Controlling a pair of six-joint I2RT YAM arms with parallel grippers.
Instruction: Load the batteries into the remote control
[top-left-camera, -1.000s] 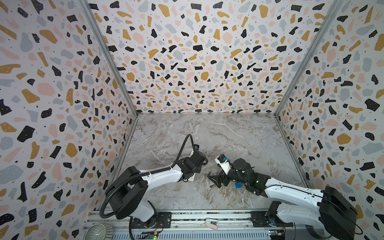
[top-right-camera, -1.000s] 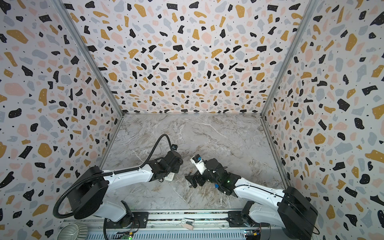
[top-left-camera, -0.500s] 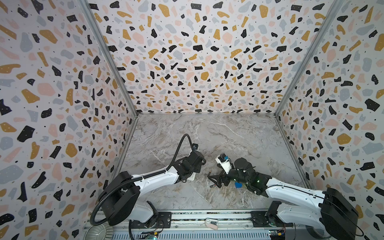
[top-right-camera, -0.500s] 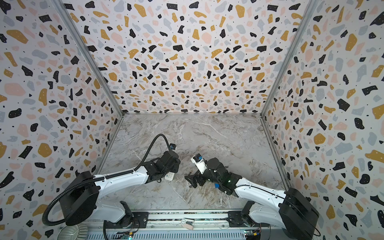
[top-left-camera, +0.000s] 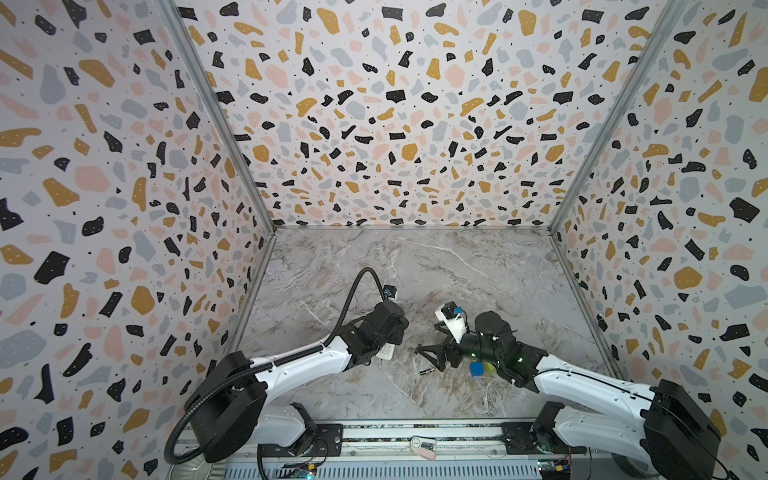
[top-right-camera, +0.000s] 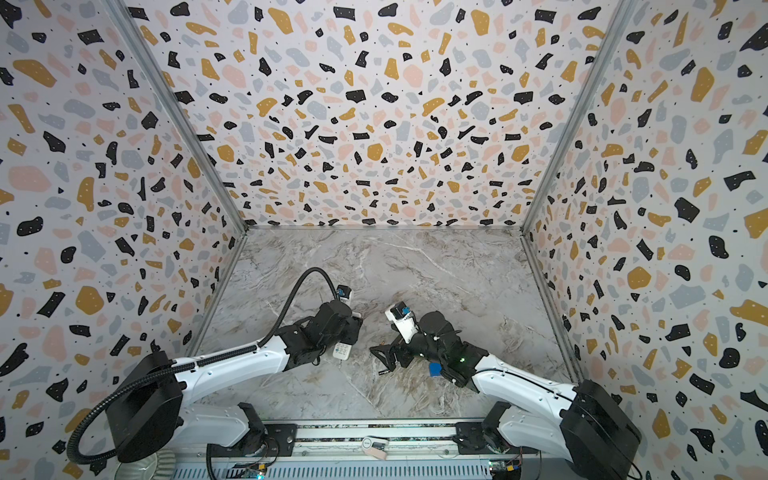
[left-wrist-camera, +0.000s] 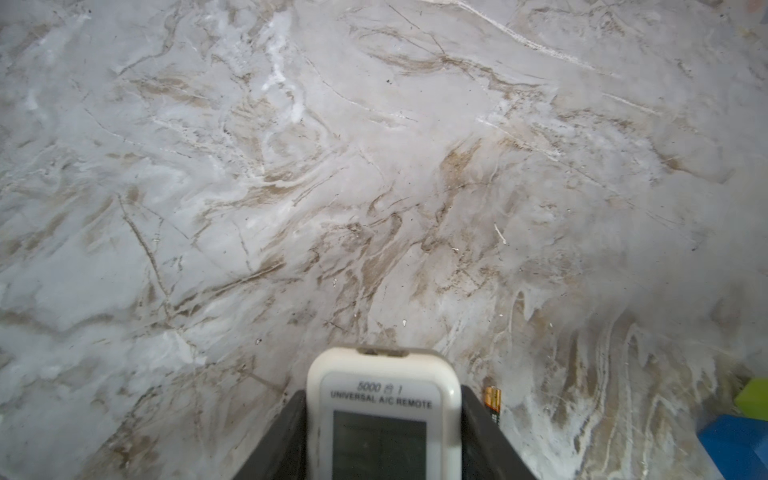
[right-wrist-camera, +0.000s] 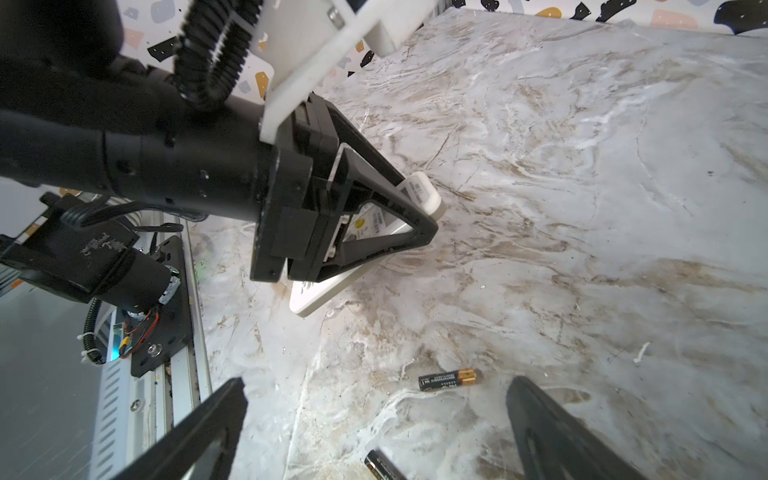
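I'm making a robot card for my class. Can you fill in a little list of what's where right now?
left claw: shut on the white remote control, screen facing its wrist camera
right claw: open, empty, pointed at the batteries
second battery: loose on the marble table, close to the first
batteries loaded: none yet
extras: blue cube and green cube, side by side by the right arm

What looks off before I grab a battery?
The remote control sits clamped in the left gripper screen side up, so its battery recess is hidden. Both batteries lie loose. Nothing looks damaged.
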